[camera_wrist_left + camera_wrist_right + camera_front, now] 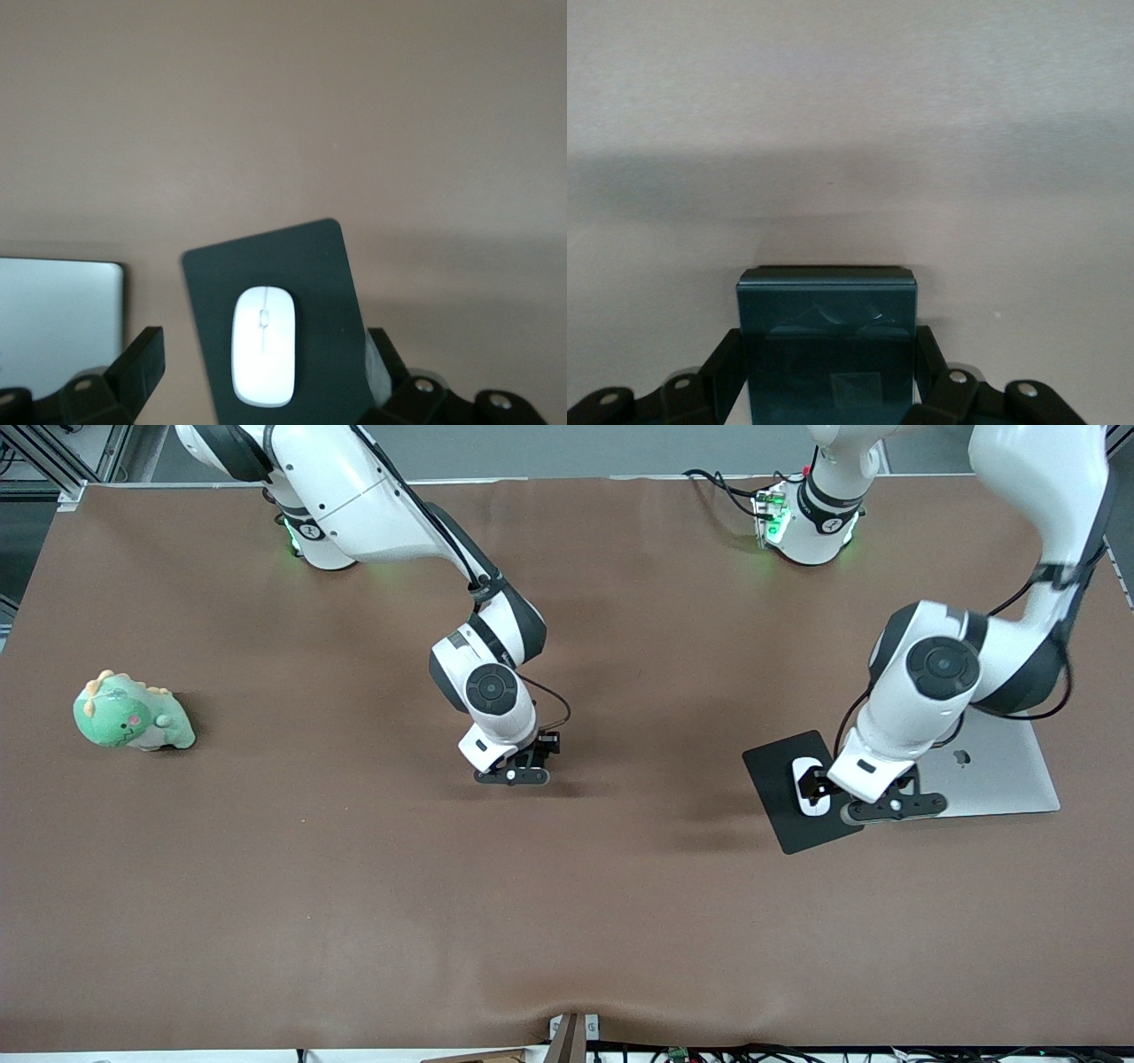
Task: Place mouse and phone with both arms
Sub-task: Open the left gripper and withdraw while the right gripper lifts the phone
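On black pad (301,266): glossy white mouse (263,345) well below spread left end effector (266,367) fingers; right end effector (828,376) clamps phone (827,345).

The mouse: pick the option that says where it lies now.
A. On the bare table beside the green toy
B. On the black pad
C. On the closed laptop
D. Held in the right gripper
B: the mouse lies on the black pad, well below the spread fingers of the open left gripper, which does not touch it.
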